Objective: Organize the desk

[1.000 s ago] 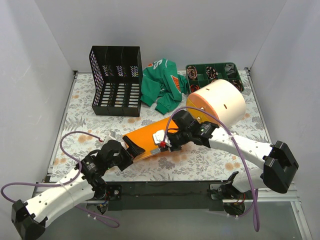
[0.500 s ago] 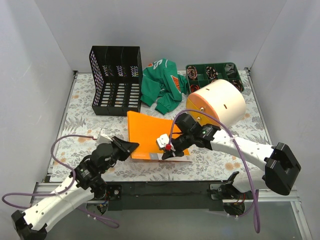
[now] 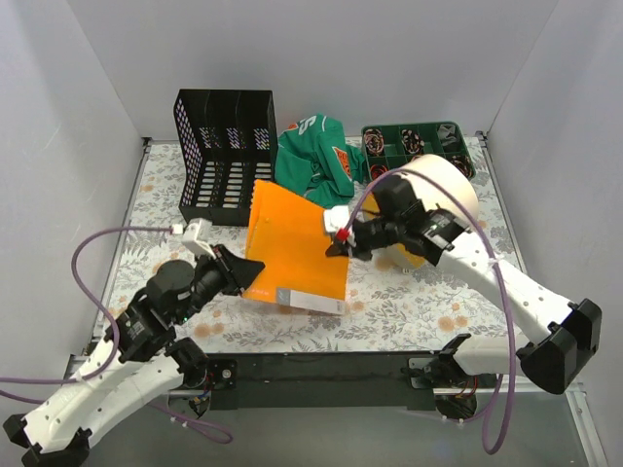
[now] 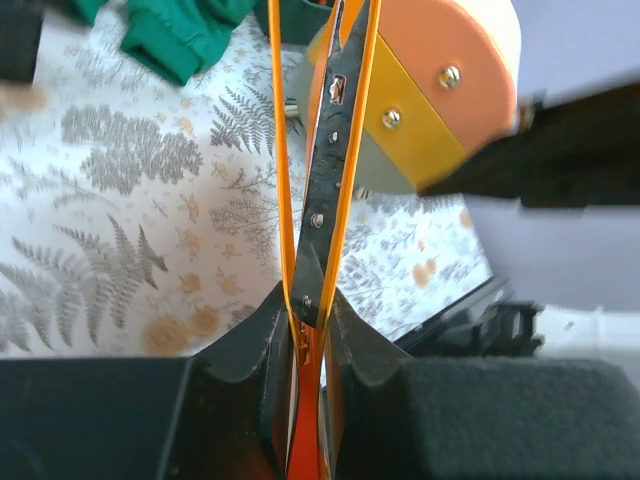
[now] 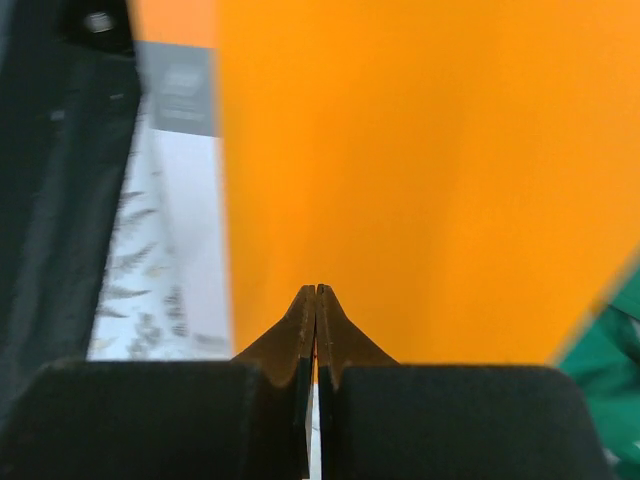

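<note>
Only the left pincer (image 3: 253,273) clamps the orange folder (image 3: 295,243), held tilted up; next, I judge, it needs carrying to the file rack (image 3: 226,156) at eleven o'clock.

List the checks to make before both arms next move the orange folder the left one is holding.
1. Left gripper jaws shut on the flat orange plastic folder: ok.
2. Right gripper jaws pinching its cover: not ok, they are shut on nothing.
3. Folder covers closed together: not ok, they gape.
4. Folder's lower edge off the fern-printed white desk: cannot tell.
5. Slots of the black mesh file rack free: ok.
</note>
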### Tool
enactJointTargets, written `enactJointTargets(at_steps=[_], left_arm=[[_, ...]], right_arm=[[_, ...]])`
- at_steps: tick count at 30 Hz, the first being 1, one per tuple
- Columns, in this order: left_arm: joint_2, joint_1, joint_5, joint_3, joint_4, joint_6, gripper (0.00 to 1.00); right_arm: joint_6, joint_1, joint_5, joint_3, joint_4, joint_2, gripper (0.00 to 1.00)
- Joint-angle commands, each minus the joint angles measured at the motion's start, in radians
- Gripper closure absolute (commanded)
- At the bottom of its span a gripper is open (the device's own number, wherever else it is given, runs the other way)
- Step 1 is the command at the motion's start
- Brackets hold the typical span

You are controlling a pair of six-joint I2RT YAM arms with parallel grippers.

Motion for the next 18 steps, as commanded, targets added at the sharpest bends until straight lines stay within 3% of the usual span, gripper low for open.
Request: enactJointTargets(at_steps=[1, 3, 8, 9, 15, 18], left_arm=[[0.191, 0.0, 0.148, 0.198, -0.053, 0.441, 1.0], [0.242, 0.0, 0.241, 0.276, -0.095, 0.597, 1.0], [0.311, 0.0, 0.271, 0.37, -0.103, 0.74, 1.0], [0.316, 0.0, 0.294, 0.379, -0.101, 0.769, 1.0], [0.336, 0.0, 0.355, 0.425, -0.09, 0.799, 1.0], [0.324, 0.0, 0.433, 0.417, -0.067, 0.805, 1.0]], right_arm=[[0.04, -0.116, 0.052, 0.178, -0.058, -0.025, 0.99], [0.04, -0.172, 0.029, 0.229, -0.095, -0.014, 0.99], [0.035, -0.237, -0.096, 0.294, -0.149, 0.044, 0.99], [0.032, -0.237, -0.147, 0.283, -0.149, 0.047, 0.01], [0.02, -0.237, -0.303, 0.263, -0.152, 0.069, 0.0], [0.017, -0.237, -0.292, 0.28, -0.149, 0.09, 0.0]])
